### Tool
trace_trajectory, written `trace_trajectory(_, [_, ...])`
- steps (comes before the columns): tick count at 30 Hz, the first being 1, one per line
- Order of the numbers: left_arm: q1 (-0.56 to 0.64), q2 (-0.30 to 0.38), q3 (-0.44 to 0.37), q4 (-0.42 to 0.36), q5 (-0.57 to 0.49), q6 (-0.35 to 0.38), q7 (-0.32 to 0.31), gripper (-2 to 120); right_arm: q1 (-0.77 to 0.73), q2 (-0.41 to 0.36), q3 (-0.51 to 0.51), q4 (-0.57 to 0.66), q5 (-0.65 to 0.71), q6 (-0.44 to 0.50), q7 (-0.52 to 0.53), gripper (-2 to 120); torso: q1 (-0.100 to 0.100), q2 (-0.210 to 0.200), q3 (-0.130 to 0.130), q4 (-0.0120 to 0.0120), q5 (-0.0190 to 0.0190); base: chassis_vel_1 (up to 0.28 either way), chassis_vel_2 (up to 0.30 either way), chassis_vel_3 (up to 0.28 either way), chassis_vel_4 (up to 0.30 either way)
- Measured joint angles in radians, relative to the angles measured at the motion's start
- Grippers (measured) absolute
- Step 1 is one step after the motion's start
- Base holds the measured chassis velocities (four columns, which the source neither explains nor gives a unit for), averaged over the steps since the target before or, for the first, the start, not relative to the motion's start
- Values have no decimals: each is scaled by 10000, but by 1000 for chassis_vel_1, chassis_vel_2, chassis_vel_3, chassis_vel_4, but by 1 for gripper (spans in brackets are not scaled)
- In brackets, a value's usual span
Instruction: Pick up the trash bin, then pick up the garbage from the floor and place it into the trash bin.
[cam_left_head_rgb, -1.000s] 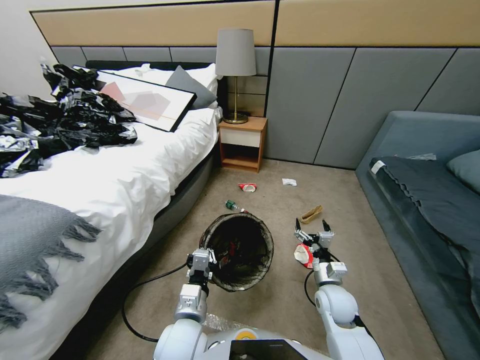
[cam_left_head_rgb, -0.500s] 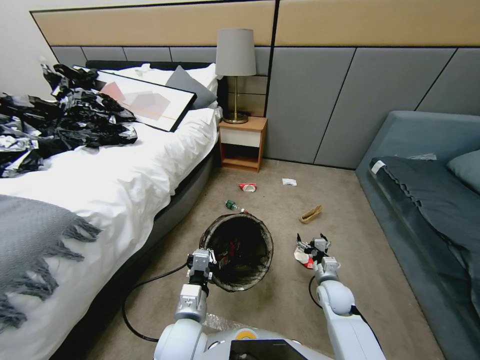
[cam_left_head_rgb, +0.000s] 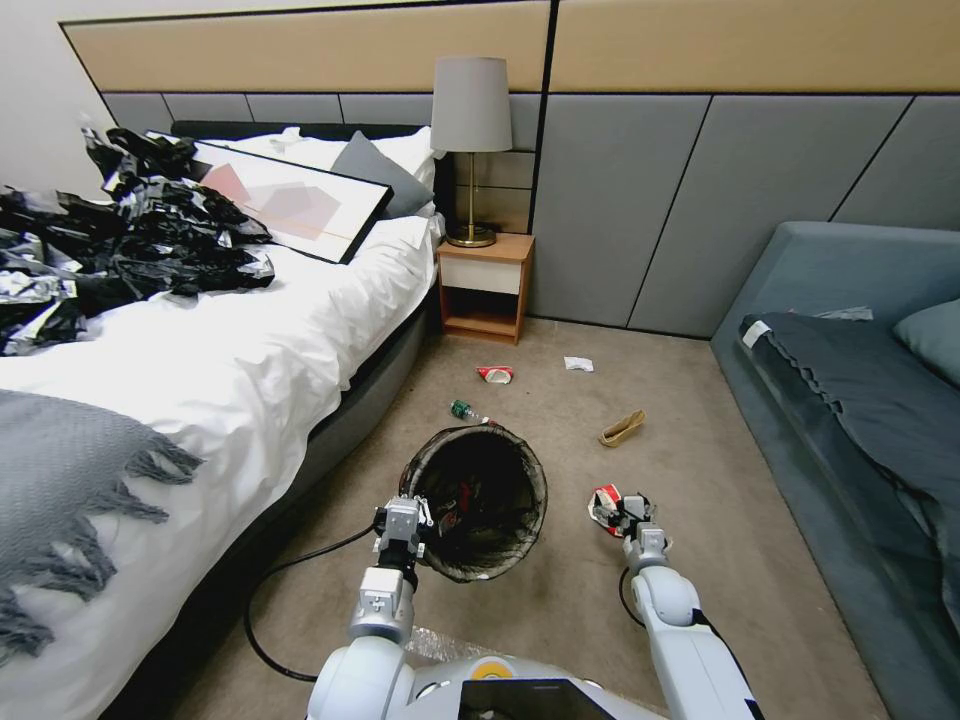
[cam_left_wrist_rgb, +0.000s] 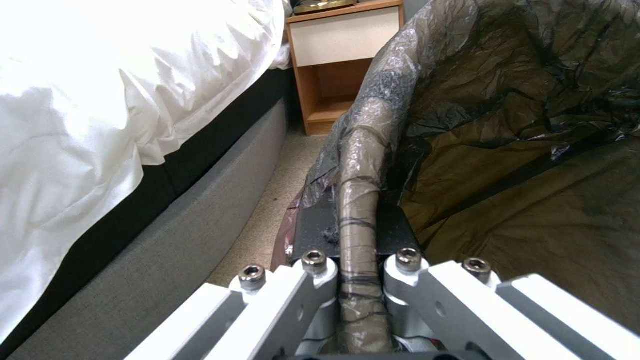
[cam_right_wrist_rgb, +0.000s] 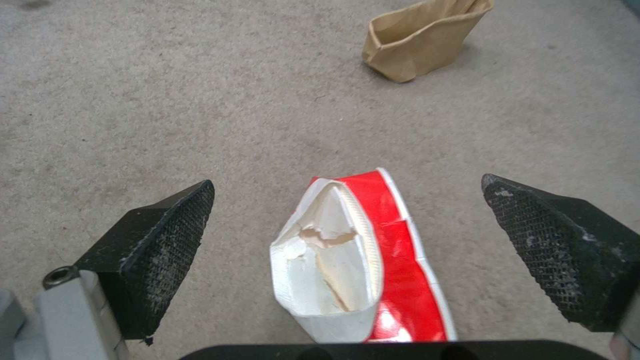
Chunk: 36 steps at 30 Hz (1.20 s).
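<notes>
The right gripper (cam_right_wrist_rgb: 347, 245) hangs low over the beige carpet (cam_right_wrist_rgb: 167, 100), black fingers (cam_right_wrist_rgb: 160, 250) spread wide either side of a crumpled red-and-white paper wrapper (cam_right_wrist_rgb: 363, 260), not touching it. The left gripper (cam_left_wrist_rgb: 360, 280) is clamped on the rim of the round black-lined trash bin (cam_left_head_rgb: 478, 500), tilted beside the white-sheeted bed (cam_left_head_rgb: 250, 350).

A bedroom: a bed (cam_left_head_rgb: 250, 330) with white duvet, a nightstand (cam_left_head_rgb: 487, 287) bearing a lamp (cam_left_head_rgb: 471, 130), padded wall panels, carpet.
</notes>
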Motion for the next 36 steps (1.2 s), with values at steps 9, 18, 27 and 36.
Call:
trace_trajectory(9, [2,-4,-4,19,21,0,0,1,943,85,-27,-1591,-7,601,-193,100,0,0,0,-1,0,0,0,0,0])
trace_trajectory(18, [101,-52,-39,-23,93,0,-17,1,1518,-93,-123,-2597,127,835,-196,100,0,0,0,-1,-1,0,0,0,0])
trace_trajectory(27, [82,-58,-6,-4,147,-57,-28,1,2007,-276,-296,-3574,221,861,-59,95,0,0,-1,-1,-1,0,0,0,0])
trace_trajectory(36, [70,-64,34,-4,166,-75,-35,1,2179,-306,-255,-4139,564,698,-456,65,0,0,-1,-1,0,0,0,0,0])
